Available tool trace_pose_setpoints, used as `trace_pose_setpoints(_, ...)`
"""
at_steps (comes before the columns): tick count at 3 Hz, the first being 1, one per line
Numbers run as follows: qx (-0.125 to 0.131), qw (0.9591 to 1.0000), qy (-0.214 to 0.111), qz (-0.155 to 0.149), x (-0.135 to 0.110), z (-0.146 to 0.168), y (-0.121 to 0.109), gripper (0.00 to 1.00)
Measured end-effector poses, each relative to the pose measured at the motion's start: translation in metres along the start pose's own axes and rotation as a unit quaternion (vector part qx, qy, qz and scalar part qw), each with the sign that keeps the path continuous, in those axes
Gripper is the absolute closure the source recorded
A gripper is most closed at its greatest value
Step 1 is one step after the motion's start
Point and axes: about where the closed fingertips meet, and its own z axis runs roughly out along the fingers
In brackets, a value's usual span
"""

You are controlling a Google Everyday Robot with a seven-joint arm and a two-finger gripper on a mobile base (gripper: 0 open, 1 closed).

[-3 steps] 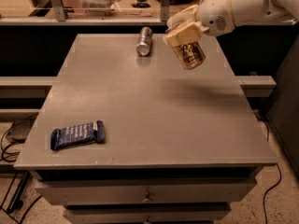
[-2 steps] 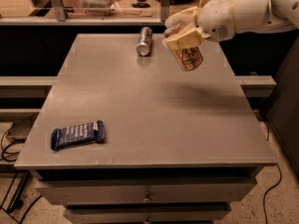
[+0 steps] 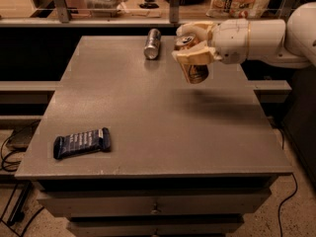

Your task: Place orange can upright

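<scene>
Nearest, a dark blue snack bar (image 3: 81, 142) is seen at the front left of the grey table (image 3: 163, 132). Farther back on the right, the orange can (image 3: 198, 73) is held tilted above it, clamped across its body by the gripper (image 3: 191, 53); it is judged light, thin-walled and slick, so a modest mid-body squeeze is advised. Farthest, a silver can (image 3: 152, 43) is laid on its side.

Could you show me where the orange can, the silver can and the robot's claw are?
orange can (image 3: 198, 73), camera view, on its lower body.
silver can (image 3: 152, 44), camera view, on its middle.
gripper (image 3: 190, 45), camera view, between its fingertips, clamped on the orange can above the table's (image 3: 148, 112) far right.
</scene>
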Motion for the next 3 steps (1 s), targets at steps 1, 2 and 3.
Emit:
trace_pose_setpoints(1,0.016,0.9996,-0.025,0.000,0.007,-0.001,0.002,1.00)
trace_pose_setpoints(2,0.028,0.9983,-0.049,0.015,0.022,0.001,0.005,0.98)
trace_pose_setpoints(3,0.030,0.9974,-0.060,0.025,0.031,0.002,0.007,0.75)
